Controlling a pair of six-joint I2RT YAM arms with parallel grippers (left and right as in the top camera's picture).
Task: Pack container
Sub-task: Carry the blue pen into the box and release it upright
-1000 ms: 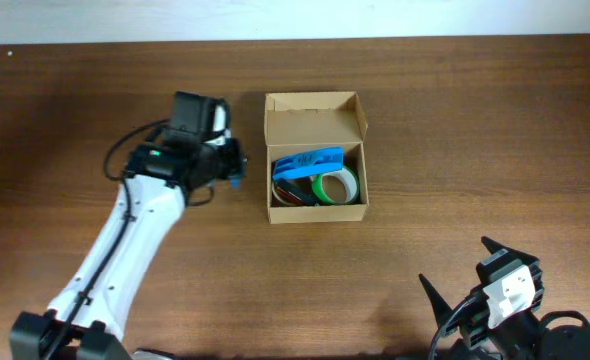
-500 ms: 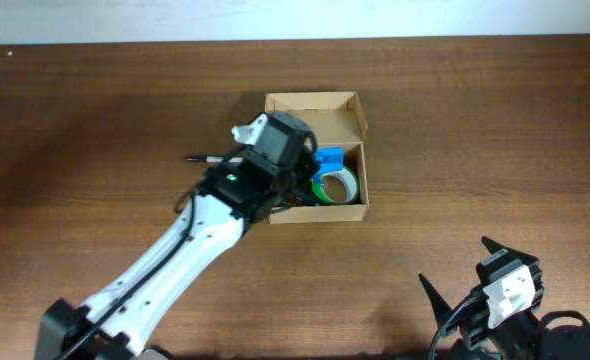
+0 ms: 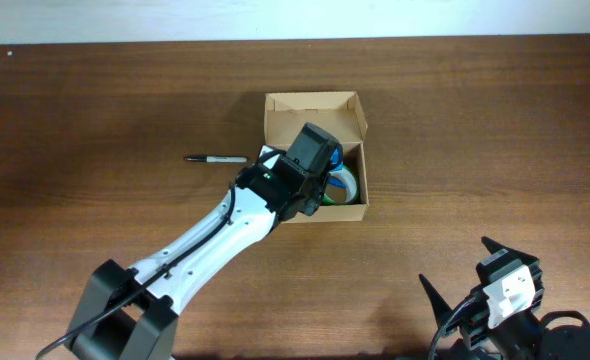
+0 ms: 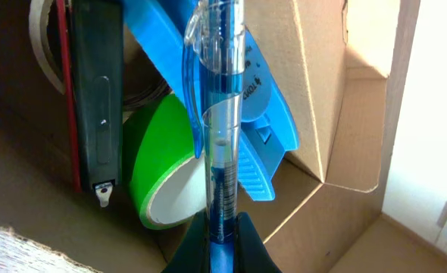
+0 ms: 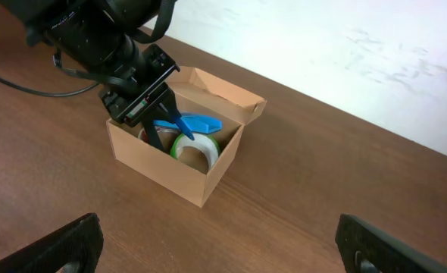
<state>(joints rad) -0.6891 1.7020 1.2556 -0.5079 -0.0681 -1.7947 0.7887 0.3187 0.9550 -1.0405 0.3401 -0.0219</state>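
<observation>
The tan cardboard container (image 3: 350, 205) stands open at mid-table, its flap lid (image 3: 312, 116) raised at the back. My left gripper (image 3: 313, 172) hangs over its opening, shut on a clear blue pen (image 4: 222, 114) that points down into the box. Inside lie a green tape roll (image 4: 159, 174), a flat blue plastic case (image 4: 265, 133), a black bar-shaped object (image 4: 95, 91) and another tape roll (image 4: 43, 38). The right wrist view shows the container (image 5: 170, 171) with the left gripper (image 5: 144, 106) above it. My right gripper (image 5: 223, 258) is open and empty, near the front right of the table.
A black marker (image 3: 215, 158) lies on the wooden table just left of the container. The right arm's base (image 3: 505, 300) sits at the front right corner. The left arm (image 3: 205, 245) stretches diagonally from the front left to the box.
My left gripper has swung right from beside the container to above its opening, carrying the blue pen. The black marker on the table has come into view. The right arm has not moved.
</observation>
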